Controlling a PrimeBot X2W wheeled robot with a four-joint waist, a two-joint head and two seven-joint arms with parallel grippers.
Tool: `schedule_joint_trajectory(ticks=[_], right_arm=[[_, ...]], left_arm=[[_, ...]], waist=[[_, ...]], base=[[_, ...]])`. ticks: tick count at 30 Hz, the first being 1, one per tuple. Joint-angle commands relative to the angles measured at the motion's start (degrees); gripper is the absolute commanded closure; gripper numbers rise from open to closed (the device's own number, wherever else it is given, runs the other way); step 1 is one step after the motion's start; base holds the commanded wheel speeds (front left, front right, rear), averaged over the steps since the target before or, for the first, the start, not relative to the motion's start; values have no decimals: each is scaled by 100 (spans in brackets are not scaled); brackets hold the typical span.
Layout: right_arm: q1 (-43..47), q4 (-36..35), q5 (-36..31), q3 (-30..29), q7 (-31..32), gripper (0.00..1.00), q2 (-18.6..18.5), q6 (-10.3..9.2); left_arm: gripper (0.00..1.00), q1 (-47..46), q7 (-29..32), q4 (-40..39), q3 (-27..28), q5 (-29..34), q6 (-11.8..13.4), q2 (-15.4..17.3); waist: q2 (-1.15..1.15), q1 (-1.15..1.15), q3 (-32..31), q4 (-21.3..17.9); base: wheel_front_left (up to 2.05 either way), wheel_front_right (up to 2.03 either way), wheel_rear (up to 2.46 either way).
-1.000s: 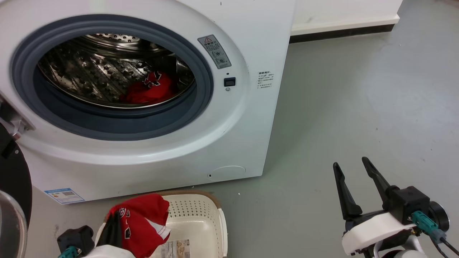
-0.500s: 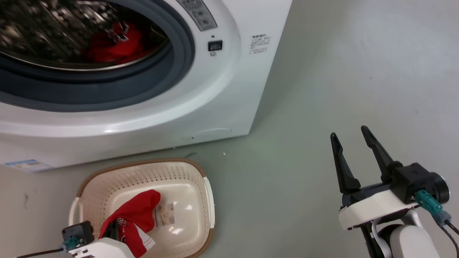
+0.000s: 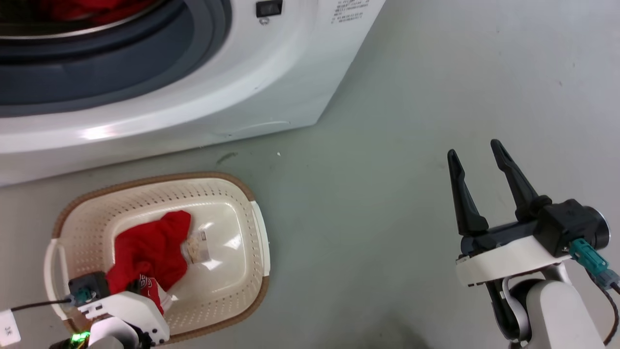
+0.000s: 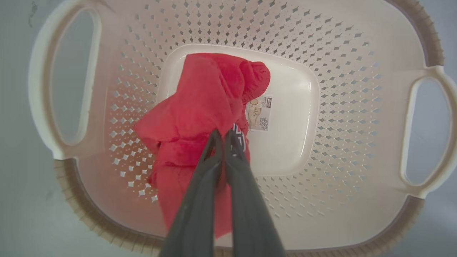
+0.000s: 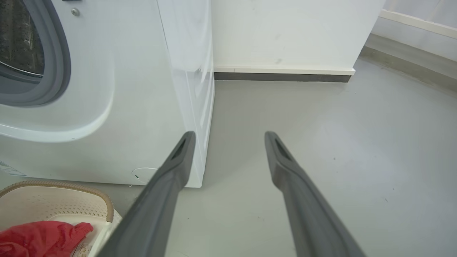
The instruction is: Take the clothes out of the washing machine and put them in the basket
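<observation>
The cream basket (image 3: pixel 227 208) stands on the floor in front of the washing machine (image 3: pixel 203 92). A red garment (image 3: pixel 150 252) lies crumpled on the basket's base, partly over a paper label (image 3: pixel 196 245). In the left wrist view my left gripper (image 4: pixel 223 135) is shut on a fold of that garment (image 4: pixel 203 103), above the basket (image 4: pixel 342 85). More red clothes (image 3: pixel 82 7) show inside the drum at the top edge. My right gripper (image 3: pixel 473 148) hangs open and empty over bare floor to the right, seen also as my right gripper (image 5: pixel 230 134) beside the washing machine (image 5: pixel 142 89).
Grey floor (image 3: pixel 387 145) stretches right of the machine and basket. A white wall with a dark skirting strip (image 5: pixel 282 76) stands behind the machine. The basket's corner (image 5: pixel 53 203) with the red garment (image 5: pixel 39 237) sits at the lower left of the right wrist view.
The head camera has tilted down, so the porthole has slid partly up out of frame. My left gripper has lowered the red garment from above the rim onto the basket's base.
</observation>
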Motion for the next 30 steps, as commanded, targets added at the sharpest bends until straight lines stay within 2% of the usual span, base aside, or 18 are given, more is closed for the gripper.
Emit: schedule_joint_trajectory(ticks=[1, 11, 18, 20, 21, 30], right_arm=[[-147, 13, 43, 29, -60, 0, 10, -4], [-387, 47, 126, 113, -200, 0, 10, -4], [-461, 162, 158, 147, -275, 0, 10, -4], [-477, 202, 158, 154, -288, 0, 10, -4], [-477, 240, 109, 162, -283, 0, 10, -4], [-310, 442, 91, 163, -288, 0, 8, -5]], left_arm=[[100, -200, -9, 173, 3, -19, -42, -14], [100, -854, -33, 1160, -55, 9, -234, 36], [98, -1039, 172, 1436, -109, -21, -299, 50], [37, -1058, 174, 1471, -131, -13, -297, 39], [0, -1040, 198, 1501, -157, -1, -306, 1], [0, -723, 58, 1556, -222, -7, -434, -159]], waist=[[0, -1, 262, -99], [0, -1, 925, -299], [0, -1, 1021, -331], [0, -1, 985, -325], [0, -1, 908, -311], [0, -1, 44, -188]], base=[[0, 0, 0], [0, 0, 0], [0, 0, 0], [0, 0, 0], [0, 0, 0], [0, 0, 0]])
